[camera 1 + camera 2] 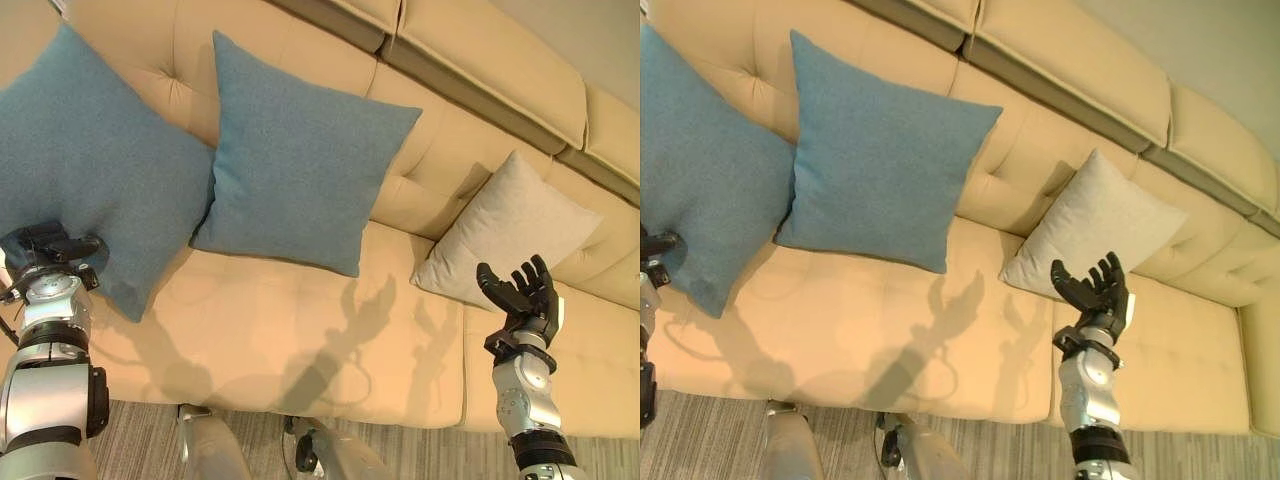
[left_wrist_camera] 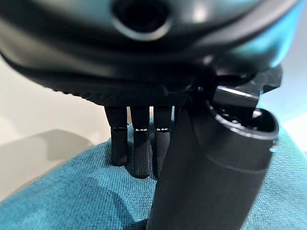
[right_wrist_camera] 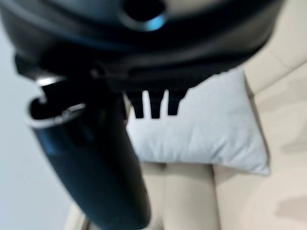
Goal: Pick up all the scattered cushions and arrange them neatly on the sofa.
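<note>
Three cushions lean on the backrest of the cream sofa: a blue cushion at the left, a second blue cushion beside it with their edges touching, and a light grey cushion further right. My left hand is at the left blue cushion's lower edge; in the left wrist view its straight fingers rest on the blue fabric. My right hand is open with spread fingers, raised just in front of the grey cushion and holding nothing.
The sofa's seat runs wide and bare in front of the cushions. A grey striped floor lies below the seat's front edge. More cream sofa sections continue to the right.
</note>
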Tool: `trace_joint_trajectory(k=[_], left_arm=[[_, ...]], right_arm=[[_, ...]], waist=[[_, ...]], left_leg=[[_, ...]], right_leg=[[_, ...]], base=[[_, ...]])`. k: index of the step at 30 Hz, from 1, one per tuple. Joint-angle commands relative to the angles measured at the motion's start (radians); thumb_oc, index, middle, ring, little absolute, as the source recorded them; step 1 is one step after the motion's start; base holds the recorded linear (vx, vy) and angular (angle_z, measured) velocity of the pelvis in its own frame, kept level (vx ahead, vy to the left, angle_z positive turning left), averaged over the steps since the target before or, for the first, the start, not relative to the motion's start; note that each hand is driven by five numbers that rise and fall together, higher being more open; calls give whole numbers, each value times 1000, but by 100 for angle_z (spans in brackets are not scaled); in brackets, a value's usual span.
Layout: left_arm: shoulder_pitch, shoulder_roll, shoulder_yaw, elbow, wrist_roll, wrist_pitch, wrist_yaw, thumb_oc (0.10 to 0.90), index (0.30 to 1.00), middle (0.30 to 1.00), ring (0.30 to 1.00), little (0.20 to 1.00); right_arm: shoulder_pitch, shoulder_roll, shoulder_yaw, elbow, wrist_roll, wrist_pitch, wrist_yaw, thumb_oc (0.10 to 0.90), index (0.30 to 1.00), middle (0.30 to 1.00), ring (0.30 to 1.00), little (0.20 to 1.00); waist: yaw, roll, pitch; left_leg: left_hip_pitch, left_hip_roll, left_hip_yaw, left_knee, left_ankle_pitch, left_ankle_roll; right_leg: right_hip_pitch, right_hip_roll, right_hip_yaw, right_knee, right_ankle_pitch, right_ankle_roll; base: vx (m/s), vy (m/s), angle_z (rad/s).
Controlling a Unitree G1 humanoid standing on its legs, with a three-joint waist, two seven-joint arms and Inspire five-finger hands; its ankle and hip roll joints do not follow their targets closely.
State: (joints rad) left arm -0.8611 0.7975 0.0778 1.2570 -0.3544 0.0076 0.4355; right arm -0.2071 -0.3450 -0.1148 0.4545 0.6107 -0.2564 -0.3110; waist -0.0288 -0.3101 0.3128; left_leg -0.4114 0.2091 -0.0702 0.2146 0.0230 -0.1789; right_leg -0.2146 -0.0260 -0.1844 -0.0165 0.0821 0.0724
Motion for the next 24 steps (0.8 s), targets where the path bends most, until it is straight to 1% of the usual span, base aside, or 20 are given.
trace_joint_trajectory(k=[1,2,3,4,5,6,8,9,10,11,12,14,18,19,20,22,23,24], left_arm=[[-83,115,-67,60,37,-15,63,800,900,900,900,900],[-117,93,-87,71,17,-18,51,800,900,900,900,900],[-118,93,-88,72,17,-19,51,800,900,900,900,900],[-146,81,-70,78,-75,-37,36,800,900,900,900,900],[-183,60,-97,76,-64,-30,39,800,900,900,900,900],[-215,50,-127,108,-45,-21,42,800,900,900,900,900],[-240,53,-141,123,-43,-18,47,800,900,900,900,900],[-287,50,-176,121,3,-9,88,800,900,900,900,900],[-329,56,-226,110,51,5,127,800,900,900,900,900],[-356,70,-254,110,81,16,143,800,900,900,900,900],[-363,71,-260,113,81,16,143,800,900,900,900,900],[-404,102,-280,141,89,38,152,800,900,900,900,900],[-405,151,-269,153,100,49,169,800,900,900,900,900],[-405,151,-269,153,100,49,169,800,900,900,900,900],[-424,186,-294,141,136,72,177,800,900,900,900,900],[-430,196,-296,134,142,71,179,800,900,900,900,900],[-433,221,-303,115,169,78,194,800,900,900,900,900],[-433,222,-303,114,169,79,194,800,900,900,900,900]], right_arm=[[-46,-103,-52,-72,-14,-111,-35,800,900,900,900,900],[-66,-111,-39,-61,-12,-110,-41,800,900,900,900,900],[-67,-110,-40,-60,-12,-110,-40,800,900,900,900,900],[-91,-114,-29,-58,-3,-111,-48,800,900,900,900,900],[-109,-111,3,-46,-16,-108,-57,800,900,900,900,900],[-126,-102,11,-49,-21,-106,-61,800,900,900,900,900],[-133,-95,18,-55,-23,-109,-64,800,900,900,900,900],[-130,-86,37,-62,-36,-111,-68,800,900,900,900,900],[-125,-77,56,-72,-50,-118,-77,800,900,900,900,900],[-121,-80,63,-78,-61,-122,-80,800,900,900,900,900],[-122,-77,61,-78,-62,-122,-81,800,900,900,900,900],[-117,-85,68,-91,-81,-124,-93,800,900,900,900,900],[-98,-105,50,-108,-93,-115,-93,800,900,900,900,900],[-98,-105,51,-108,-93,-115,-93,800,900,900,900,900],[-94,-119,47,-97,-91,-102,-84,800,900,900,900,900],[-97,-123,50,-94,-90,-105,-82,800,900,900,900,900],[-96,-131,52,-92,-90,-106,-74,800,900,900,900,900],[-96,-131,52,-92,-89,-107,-73,800,900,900,900,900]], waist=[[4,-30,-25],[0,-36,-17],[0,-36,-17],[-1,-41,-6],[-6,-47,0],[-11,-56,8],[-13,-62,9],[-22,-72,12],[-28,-78,13],[-31,-80,13],[-30,-83,15],[-28,-89,11],[-21,-90,-8],[-22,-90,-8],[-2,-90,-17],[0,-91,-16],[9,-90,-16],[8,-90,-15]], left_leg=[[-38,-87,32,69,-114,94],[-56,-85,29,78,-112,92],[-57,-84,28,82,-115,92],[-75,-83,26,86,-112,90],[-88,-81,27,91,-109,90],[-105,-79,24,100,-107,89],[-117,-78,24,104,-106,90],[-127,-73,22,108,-104,92],[-133,-71,22,110,-101,93],[-135,-68,22,109,-99,93],[-136,-68,22,109,-98,93],[-136,-67,19,105,-95,90],[-124,-69,19,84,-93,89],[-124,-69,19,84,-93,89],[-120,-72,9,79,-92,87],[-120,-73,7,79,-92,86],[-120,-74,3,78,-89,86],[-120,-74,3,78,-89,86]], right_leg=[[-14,12,-13,119,-147,66],[-26,13,-14,124,-147,65],[-27,14,-14,125,-148,65],[-40,15,-18,127,-146,64],[-48,15,-19,128,-142,65],[-60,13,-21,130,-136,67],[-69,15,-19,130,-130,69],[-78,16,-17,130,-120,76],[-87,16,-12,129,-113,78],[-89,16,-10,129,-112,78],[-90,16,-10,129,-112,78],[-90,17,-11,129,-115,78],[-84,17,-26,125,-119,75],[-84,17,-26,125,-119,75],[-79,18,-51,129,-131,71],[-78,19,-56,129,-132,71],[-78,21,-65,131,-132,71],[-77,21,-65,131,-132,71]], base=[[0,0,0],[-7,-2,5],[-13,6,10],[-23,-5,9],[-46,-1,6],[-46,-12,7],[-14,-3,11],[4,-7,8],[-3,-5,4],[0,0,0],[0,0,0],[11,-11,-5],[0,0,0],[43,-87,2],[17,-83,3],[-5,-62,13],[-13,-26,23],[-14,-42,21]])
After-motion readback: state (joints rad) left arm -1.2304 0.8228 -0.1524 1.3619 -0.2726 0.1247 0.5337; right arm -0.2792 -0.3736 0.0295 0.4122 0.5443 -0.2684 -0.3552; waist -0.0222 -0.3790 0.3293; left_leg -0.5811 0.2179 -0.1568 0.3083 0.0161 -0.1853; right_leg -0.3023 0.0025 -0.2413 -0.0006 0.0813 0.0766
